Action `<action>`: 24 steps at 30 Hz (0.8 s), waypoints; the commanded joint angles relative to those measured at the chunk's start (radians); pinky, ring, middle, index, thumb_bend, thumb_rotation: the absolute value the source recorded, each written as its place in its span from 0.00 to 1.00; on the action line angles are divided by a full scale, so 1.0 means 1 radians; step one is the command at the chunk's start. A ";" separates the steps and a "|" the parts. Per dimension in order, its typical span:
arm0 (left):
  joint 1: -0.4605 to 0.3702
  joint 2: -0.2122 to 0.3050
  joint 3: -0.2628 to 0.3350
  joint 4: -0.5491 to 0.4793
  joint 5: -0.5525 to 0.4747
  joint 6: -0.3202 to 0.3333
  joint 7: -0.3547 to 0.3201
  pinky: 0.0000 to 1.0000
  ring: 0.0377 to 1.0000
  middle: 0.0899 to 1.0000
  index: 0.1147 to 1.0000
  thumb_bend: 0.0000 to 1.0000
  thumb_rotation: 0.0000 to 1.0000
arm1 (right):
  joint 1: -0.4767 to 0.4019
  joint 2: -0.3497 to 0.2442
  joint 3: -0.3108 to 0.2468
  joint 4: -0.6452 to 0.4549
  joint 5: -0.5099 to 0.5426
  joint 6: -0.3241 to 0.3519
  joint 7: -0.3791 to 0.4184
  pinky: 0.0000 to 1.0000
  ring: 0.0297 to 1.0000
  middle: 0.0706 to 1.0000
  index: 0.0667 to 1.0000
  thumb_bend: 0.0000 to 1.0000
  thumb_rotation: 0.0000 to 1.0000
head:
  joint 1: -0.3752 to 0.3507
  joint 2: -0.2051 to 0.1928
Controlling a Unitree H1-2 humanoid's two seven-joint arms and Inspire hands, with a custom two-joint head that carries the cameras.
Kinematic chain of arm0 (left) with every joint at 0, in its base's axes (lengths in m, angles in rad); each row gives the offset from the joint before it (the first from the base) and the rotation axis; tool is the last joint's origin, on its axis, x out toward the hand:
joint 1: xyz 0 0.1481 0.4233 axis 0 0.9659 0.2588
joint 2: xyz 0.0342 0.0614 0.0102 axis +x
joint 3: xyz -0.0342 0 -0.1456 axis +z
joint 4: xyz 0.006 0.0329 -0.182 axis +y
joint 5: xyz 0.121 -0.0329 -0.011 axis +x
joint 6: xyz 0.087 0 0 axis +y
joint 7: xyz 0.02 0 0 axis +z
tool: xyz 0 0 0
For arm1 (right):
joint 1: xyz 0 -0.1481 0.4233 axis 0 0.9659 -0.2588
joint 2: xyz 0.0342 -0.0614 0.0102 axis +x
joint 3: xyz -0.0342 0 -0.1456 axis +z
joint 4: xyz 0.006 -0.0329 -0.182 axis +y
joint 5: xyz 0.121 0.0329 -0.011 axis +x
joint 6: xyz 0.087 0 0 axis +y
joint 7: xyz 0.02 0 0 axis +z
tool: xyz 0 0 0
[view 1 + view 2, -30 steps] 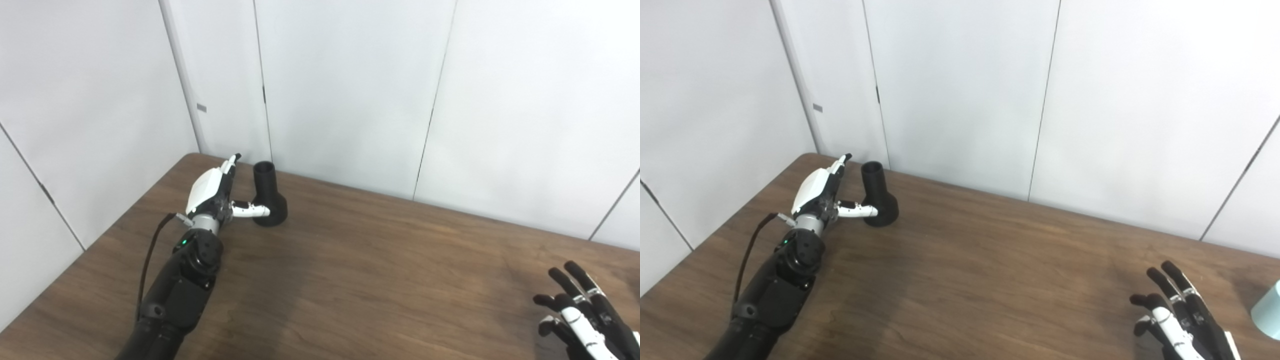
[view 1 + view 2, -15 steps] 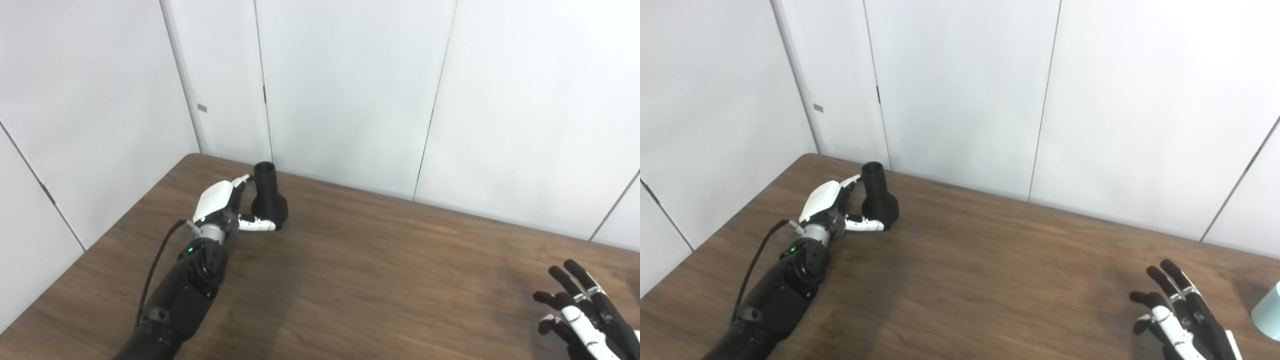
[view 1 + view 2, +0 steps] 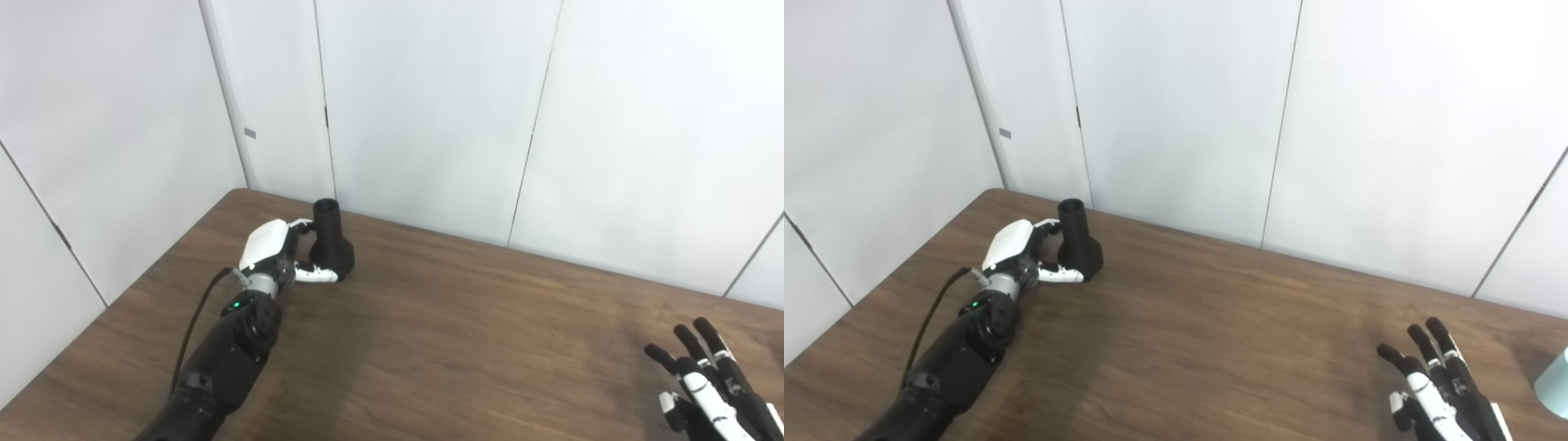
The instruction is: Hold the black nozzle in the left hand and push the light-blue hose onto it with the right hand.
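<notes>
The black flared plastic nozzle stands upright near the brown wooden table's far-left corner, narrow mouth up. The left hand curls around it; the right hand is spread, holding nothing.

No text, label, brand, number or sign can be read in either view. One small grey tag sits on the white wall panel, up and to the left of the black nozzle, but it is too small to show any lettering. A green light glows on the left arm's wrist, below and to the left of the black nozzle; it carries no characters.
</notes>
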 commanded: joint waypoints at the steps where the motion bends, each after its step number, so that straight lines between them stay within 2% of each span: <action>1: -0.003 -0.007 -0.028 0.045 -0.014 0.009 -0.049 0.74 0.85 0.81 0.76 0.88 0.29 | -0.028 0.002 -0.007 -0.042 0.012 -0.018 0.006 0.00 0.67 0.92 0.94 0.14 0.00 | -0.002 0.001; 6: -0.008 -0.017 -0.036 0.092 -0.022 -0.001 -0.042 0.69 0.79 0.78 0.74 0.86 0.27 | -0.029 0.009 -0.015 -0.040 0.017 -0.006 -0.006 0.00 0.66 0.91 0.92 0.17 0.00 | -0.004 0.006; 10: -0.010 -0.035 -0.032 0.127 -0.034 -0.005 -0.029 0.71 0.82 0.80 0.74 0.87 0.27 | -0.027 0.013 -0.017 -0.046 0.016 0.002 -0.014 0.00 0.61 0.87 0.89 0.19 0.00 | -0.006 0.011; 15: -0.013 -0.051 -0.037 0.163 -0.041 -0.022 -0.008 0.70 0.82 0.81 0.75 0.87 0.26 | -0.024 0.015 -0.012 -0.061 0.011 0.016 -0.027 0.00 0.64 0.88 0.91 0.20 0.00 | -0.008 0.017; 19: -0.018 -0.057 -0.048 0.181 -0.039 -0.021 -0.012 0.71 0.84 0.83 0.77 0.88 0.29 | -0.023 0.017 -0.009 -0.071 0.007 0.023 -0.035 0.00 0.59 0.87 0.90 0.19 0.00 | -0.010 0.020; 24: -0.024 -0.069 -0.055 0.211 -0.046 -0.044 -0.001 0.72 0.84 0.83 0.78 0.88 0.29 | -0.020 0.016 -0.012 -0.064 0.019 0.016 -0.025 0.00 0.60 0.88 0.90 0.17 0.00 | -0.014 0.026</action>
